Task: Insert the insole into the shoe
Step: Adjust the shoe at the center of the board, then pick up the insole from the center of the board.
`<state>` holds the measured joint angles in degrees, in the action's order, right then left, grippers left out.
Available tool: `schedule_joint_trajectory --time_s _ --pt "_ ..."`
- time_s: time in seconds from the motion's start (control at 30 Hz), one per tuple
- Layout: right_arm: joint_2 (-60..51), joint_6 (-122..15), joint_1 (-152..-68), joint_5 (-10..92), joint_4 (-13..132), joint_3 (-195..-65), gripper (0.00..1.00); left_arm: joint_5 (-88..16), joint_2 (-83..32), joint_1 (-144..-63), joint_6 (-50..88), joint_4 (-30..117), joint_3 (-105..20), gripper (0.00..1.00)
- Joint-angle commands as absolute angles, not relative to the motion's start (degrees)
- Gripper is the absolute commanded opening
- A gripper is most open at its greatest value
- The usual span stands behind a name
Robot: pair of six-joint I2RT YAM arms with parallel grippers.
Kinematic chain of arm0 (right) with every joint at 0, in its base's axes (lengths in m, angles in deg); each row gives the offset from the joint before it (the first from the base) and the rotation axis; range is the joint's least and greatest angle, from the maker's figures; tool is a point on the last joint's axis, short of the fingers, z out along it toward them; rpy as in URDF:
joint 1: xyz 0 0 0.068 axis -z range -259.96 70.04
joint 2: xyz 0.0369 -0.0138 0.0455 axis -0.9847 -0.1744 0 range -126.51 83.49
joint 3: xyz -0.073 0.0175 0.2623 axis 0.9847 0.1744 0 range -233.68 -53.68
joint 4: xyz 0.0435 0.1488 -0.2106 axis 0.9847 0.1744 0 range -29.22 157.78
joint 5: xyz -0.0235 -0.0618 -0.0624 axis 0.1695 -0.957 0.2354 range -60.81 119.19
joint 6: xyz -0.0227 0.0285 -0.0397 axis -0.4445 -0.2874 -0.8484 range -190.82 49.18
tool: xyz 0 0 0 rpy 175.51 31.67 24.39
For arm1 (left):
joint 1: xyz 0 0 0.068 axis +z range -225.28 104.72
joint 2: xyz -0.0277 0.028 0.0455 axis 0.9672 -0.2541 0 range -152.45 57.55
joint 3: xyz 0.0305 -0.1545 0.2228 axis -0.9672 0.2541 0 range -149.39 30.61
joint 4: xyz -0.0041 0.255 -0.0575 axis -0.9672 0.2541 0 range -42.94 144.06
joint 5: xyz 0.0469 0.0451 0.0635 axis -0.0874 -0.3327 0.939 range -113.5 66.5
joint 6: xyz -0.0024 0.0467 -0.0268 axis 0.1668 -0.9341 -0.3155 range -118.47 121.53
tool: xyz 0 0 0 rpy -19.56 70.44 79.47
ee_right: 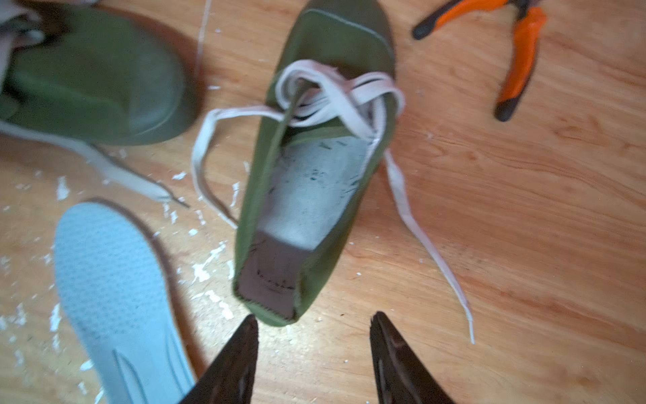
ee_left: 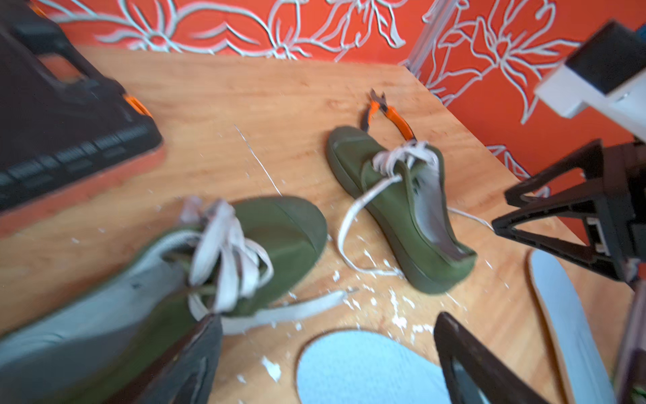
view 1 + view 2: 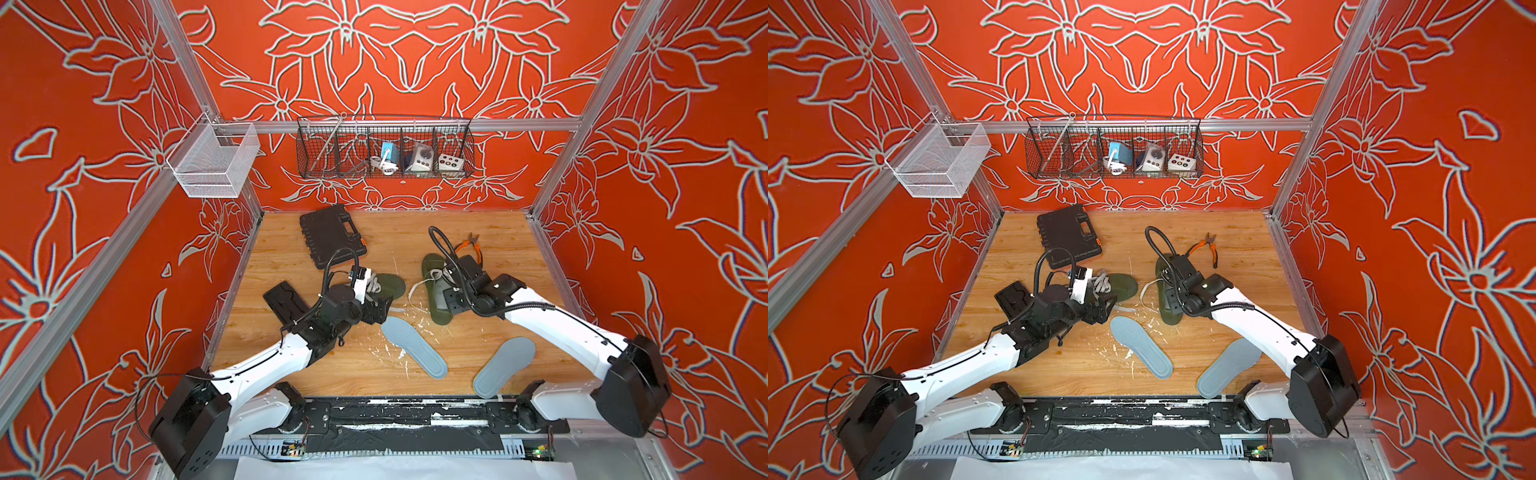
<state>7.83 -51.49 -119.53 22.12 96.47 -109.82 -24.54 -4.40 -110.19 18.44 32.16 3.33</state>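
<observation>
The green canvas shoe [image 1: 307, 189] stands upright on the wooden counter [image 3: 519, 257]. Its mouth is open onto a pale grey lining, and loose white laces cross the front of the opening (one end trails past the heel). Its twin [image 2: 272, 245] lies near it on the left, toe pointing toward it. The pale blue-grey insole [image 1: 112, 290] lies flat on the counter just left of the shoe's heel, outside it. A second insole [image 3: 505, 368] lies to the right, nearer the robot than the heel.

The right fingers [image 1: 230, 367] stand partly apart just behind the heel, gripping nothing. The left fingers [image 2: 195, 363] are spread wide and empty, one just beside the twin.

A black tool case [image 3: 332, 235] sits beyond the shoe to the left. Orange-handled pliers [image 3: 473, 245] lie just past its toe.

On the wall beyond the shoe, a black wire basket [image 3: 316, 162] holds a blue device [image 3: 388, 150] and two white boxes. A white mesh basket [image 3: 216, 160] hangs far left.
</observation>
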Motion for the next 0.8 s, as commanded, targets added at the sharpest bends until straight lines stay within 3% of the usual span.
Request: schedule_joint_trajectory --time_s 0.0,0.27,0.77 --pt "9.11 -54.86 -122.65 29.17 89.37 -106.38 0.48 -25.87 -1.77 -111.1 23.18 35.79 5.39 0.93" --pt "5.23 -59.07 -127.87 36.75 80.21 -101.53 0.45 -27.76 4.97 -111.07 31.54 39.59 8.72 0.9" --pt "-6.61 -63.7 -132.03 34.98 76.19 -101.03 0.44 -27.52 9.68 -111.07 36.46 46.69 9.03 0.88"
